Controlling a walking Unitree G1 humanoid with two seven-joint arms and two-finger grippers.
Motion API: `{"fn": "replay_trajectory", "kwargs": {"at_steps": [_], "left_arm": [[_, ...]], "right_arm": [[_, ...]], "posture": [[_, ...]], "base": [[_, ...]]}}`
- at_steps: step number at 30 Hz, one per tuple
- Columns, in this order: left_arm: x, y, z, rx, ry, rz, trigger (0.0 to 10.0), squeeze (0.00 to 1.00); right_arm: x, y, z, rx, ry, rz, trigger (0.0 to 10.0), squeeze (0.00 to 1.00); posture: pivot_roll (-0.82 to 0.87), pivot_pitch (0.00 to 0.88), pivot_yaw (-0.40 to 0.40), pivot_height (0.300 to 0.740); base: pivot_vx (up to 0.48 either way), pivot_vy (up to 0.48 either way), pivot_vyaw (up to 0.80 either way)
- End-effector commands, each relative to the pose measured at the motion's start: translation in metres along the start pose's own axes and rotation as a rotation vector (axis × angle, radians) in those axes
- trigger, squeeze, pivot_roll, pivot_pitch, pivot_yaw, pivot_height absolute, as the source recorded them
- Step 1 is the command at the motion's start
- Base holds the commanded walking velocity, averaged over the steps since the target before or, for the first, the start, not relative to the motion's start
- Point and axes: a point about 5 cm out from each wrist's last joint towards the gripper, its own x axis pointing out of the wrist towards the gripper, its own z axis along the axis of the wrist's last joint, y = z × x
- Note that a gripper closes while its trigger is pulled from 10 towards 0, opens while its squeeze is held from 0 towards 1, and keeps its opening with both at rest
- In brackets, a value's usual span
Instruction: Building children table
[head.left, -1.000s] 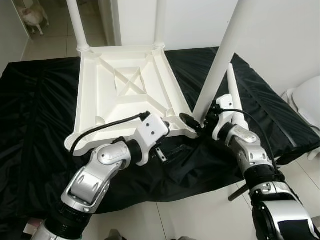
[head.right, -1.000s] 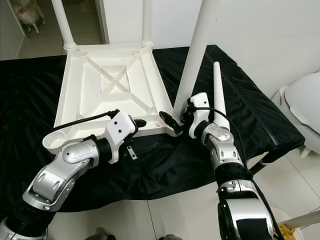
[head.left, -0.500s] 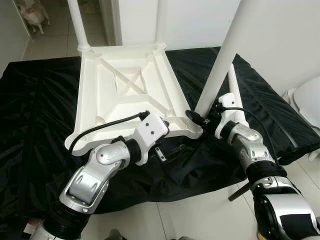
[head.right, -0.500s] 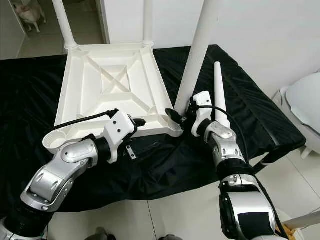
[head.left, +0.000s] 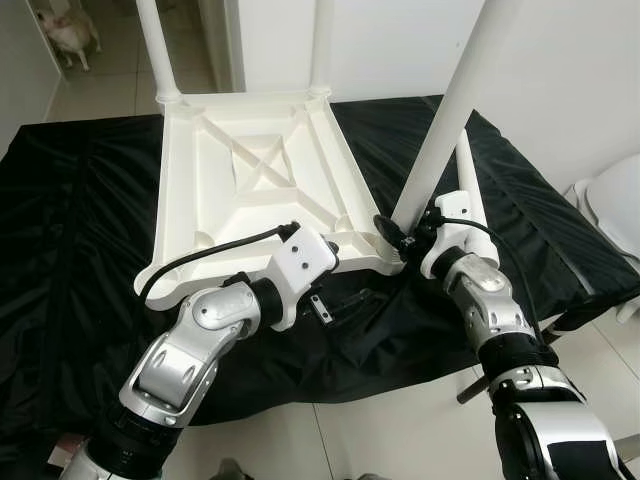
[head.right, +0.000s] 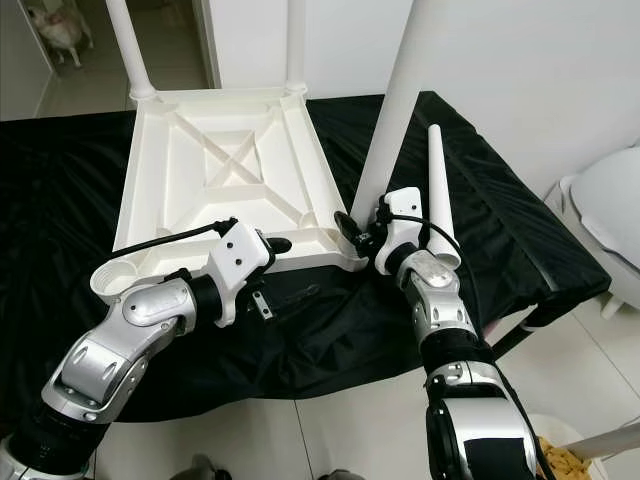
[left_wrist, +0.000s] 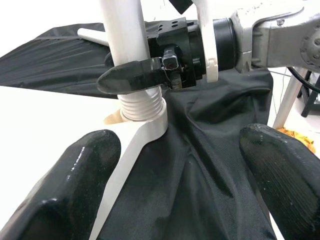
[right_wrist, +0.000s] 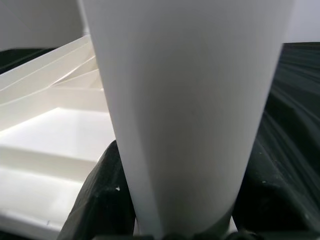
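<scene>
1. Table top (head.left: 250, 180) lies upside down on the black cloth (head.left: 70, 250), its long axis running away from the robot.
2. Table leg (head.left: 450, 110) stands nearly upright at the near right corner, clamped by the right gripper (head.left: 395, 232).
3. Left gripper (left_wrist: 180, 185) hovers beside that corner, fingers wide apart.

Head views look down over the upturned table (head.left: 250, 175); wrist views sit close at its near leg (left_wrist: 131, 55).
</scene>
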Motion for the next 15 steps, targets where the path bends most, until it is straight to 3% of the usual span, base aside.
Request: {"fn": "replay_trajectory", "kwargs": {"at_steps": [1,15], "left_arm": [[0.0,-0.001,-0.002,-0.002,0.013,0.004,10.0,0.0],[0.002,-0.003,-0.003,-0.001,0.011,-0.005,10.0,0.0]], "right_arm": [[-0.003,-0.002,-0.007,0.027,0.031,-0.085,0.0,0.0],[0.004,0.035,-0.009,0.09,0.006,-0.38,0.0,0.0]], "posture": [[-0.04,0.056,-0.013,0.74],[-0.04,0.038,-0.02,0.74]], "base": [[0.0,0.0,0.0],[0.0,0.0,0.0]]}}
